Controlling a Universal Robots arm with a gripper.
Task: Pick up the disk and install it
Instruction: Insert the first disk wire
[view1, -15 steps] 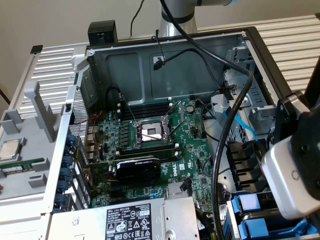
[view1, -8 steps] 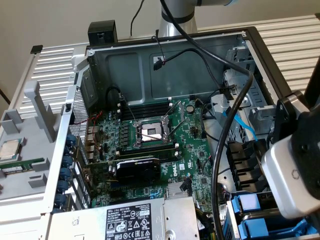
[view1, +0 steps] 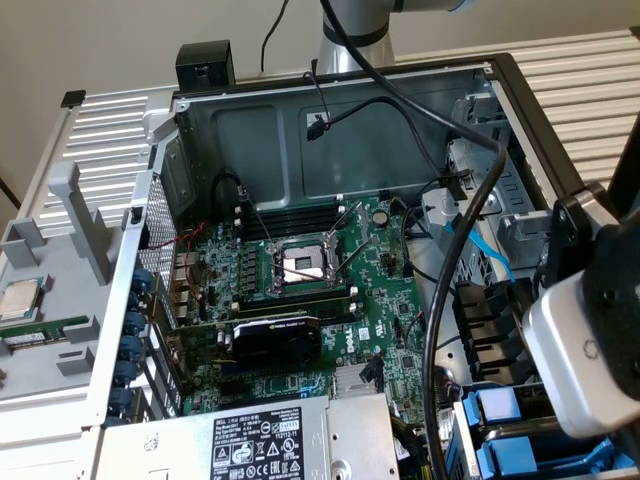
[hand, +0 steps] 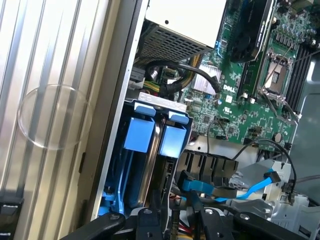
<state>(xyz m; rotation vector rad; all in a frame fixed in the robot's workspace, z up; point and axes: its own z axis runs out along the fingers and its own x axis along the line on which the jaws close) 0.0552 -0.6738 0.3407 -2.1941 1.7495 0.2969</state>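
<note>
On the exterior view's left, a small square CPU chip (view1: 20, 298) is lying in a grey tray on the ribbed table (view1: 110, 130), with a green memory stick (view1: 40, 332) just beside it. Moving rightward, the open computer case (view1: 190, 130) is lying on its side. Its motherboard (view1: 380, 250) is facing up, with the processor socket (view1: 303, 265) at the middle, a black graphics card (view1: 275, 335) below it and the grey power-supply box (view1: 270, 440) at the near edge. Further right, black cables (view1: 440, 300) are looping down toward the drive bay (view1: 480, 330). At the exterior view's right, the arm (view1: 580, 350) is hanging low over that corner of the case.

The disk (hand: 149, 172) is, as far as I can judge, standing on edge in the bay, its silver side showing along the blue carrier rails (hand: 139, 134), beside a second blue carrier (hand: 172, 141). The tool (hand: 172, 225) is hovering close over those carriers; whether it is apart or clamped I cannot tell. The step in hand is looking like seating the disk in its slot rather than the pick-up. Any further motion is calling for a straight line along the rails, staying clear of the blue data cable (hand: 260, 185) close by
</note>
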